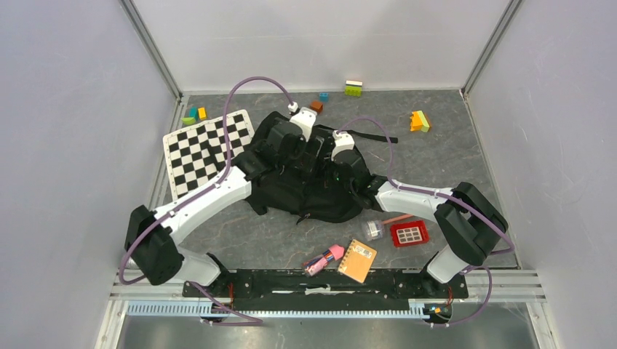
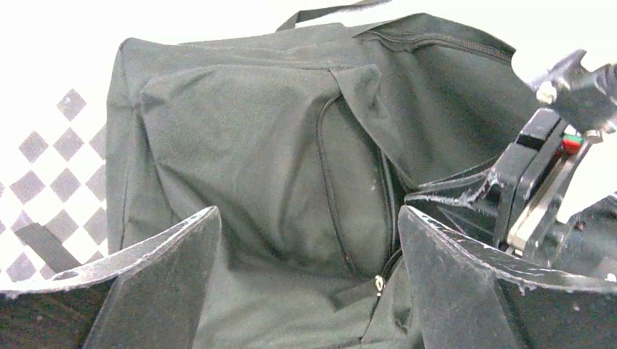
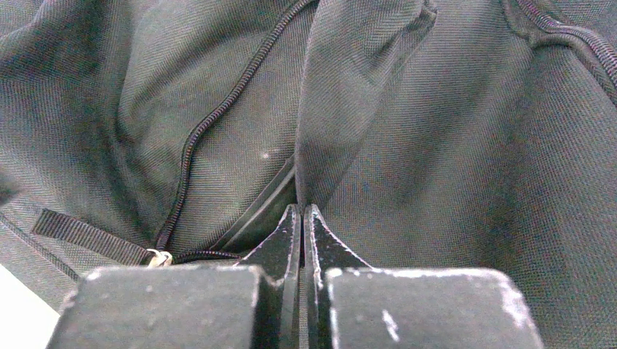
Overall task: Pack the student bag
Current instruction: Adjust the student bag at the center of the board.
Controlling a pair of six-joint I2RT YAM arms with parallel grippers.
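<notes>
The student bag (image 1: 320, 193), a large black fabric backpack, lies crumpled in the middle of the table. My left gripper (image 1: 300, 145) hangs over its far part, open; in the left wrist view (image 2: 309, 218) its fingers straddle the bag's fabric (image 2: 240, 145), with a zip pull (image 2: 379, 282) between them. My right gripper (image 1: 337, 156) is beside it, shut on a thin fold of the bag's fabric (image 3: 342, 109), pinched between the tips (image 3: 302, 211). A zip line (image 3: 218, 109) runs left of that fold. The right gripper also shows in the left wrist view (image 2: 538, 182).
Near the front lie an orange notebook (image 1: 357, 260), a pink pen bundle (image 1: 322, 259), a red tray (image 1: 409, 233), a small clear container (image 1: 373, 230) and a pencil (image 1: 396, 218). A checkerboard (image 1: 207, 149) lies left. Coloured blocks (image 1: 419, 121) sit along the back. Walls enclose the table.
</notes>
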